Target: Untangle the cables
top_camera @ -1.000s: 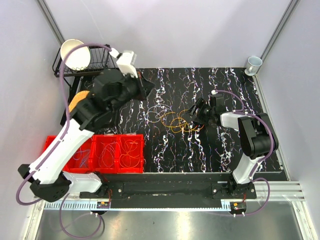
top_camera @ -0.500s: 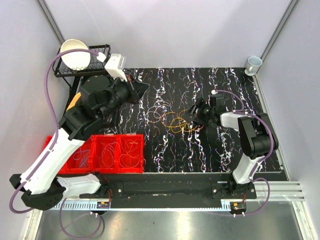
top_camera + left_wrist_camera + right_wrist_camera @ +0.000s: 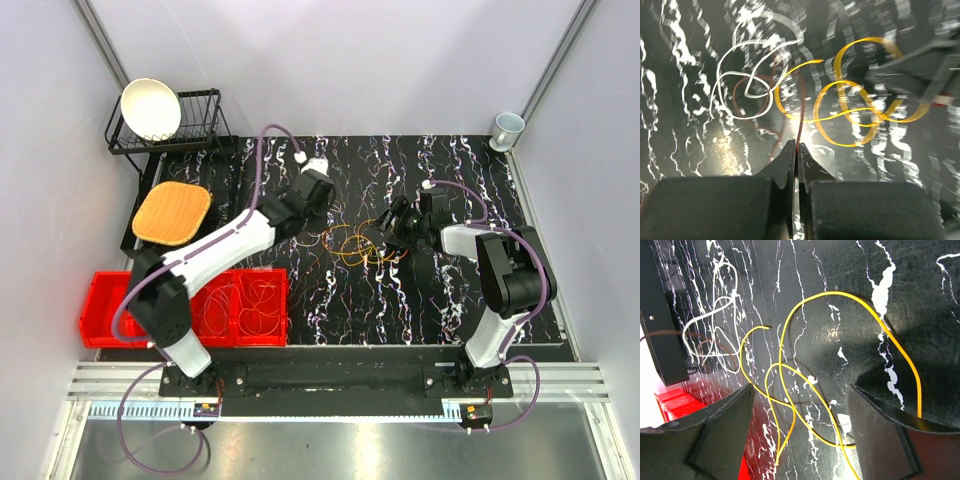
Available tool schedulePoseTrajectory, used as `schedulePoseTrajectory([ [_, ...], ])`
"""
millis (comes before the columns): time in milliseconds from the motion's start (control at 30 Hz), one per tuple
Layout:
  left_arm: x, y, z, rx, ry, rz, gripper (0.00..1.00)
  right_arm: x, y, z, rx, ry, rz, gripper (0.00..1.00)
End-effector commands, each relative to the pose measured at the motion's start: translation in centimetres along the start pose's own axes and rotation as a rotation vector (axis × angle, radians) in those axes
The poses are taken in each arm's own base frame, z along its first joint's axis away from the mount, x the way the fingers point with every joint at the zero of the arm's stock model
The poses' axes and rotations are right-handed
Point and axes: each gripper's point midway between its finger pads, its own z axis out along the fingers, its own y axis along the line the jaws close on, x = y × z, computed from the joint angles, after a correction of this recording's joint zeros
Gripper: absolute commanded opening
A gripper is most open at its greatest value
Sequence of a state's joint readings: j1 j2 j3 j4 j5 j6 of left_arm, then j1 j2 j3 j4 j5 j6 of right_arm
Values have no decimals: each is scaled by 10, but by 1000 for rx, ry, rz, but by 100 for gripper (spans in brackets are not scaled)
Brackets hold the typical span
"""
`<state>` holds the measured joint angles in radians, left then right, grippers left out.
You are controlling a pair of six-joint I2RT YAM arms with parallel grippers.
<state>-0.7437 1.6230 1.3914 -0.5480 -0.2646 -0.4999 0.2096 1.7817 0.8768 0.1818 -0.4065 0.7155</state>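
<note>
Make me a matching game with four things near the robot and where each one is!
Things
1. bowl
2. cup
3. red bins
4. yellow cable

Places
A. far right corner
B. middle of the black mat
C. in the black wire rack
D. near left side

Pairs: 1-C, 2-A, 3-D, 4-B

Yellow cable (image 3: 840, 292) runs off bottom edge of right-wrist view — left-wrist view motion-blurred.
</note>
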Motion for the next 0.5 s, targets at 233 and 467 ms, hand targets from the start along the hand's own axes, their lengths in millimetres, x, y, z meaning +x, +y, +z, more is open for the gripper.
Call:
schedulePoseTrajectory([
  [233,7,30,40,-213,-30,-31,0,-7,19,-1,-58,-8,-15,80],
  [467,30,41,69,-279,38,-2,6,-5,18,1,-59,2,-9,80],
])
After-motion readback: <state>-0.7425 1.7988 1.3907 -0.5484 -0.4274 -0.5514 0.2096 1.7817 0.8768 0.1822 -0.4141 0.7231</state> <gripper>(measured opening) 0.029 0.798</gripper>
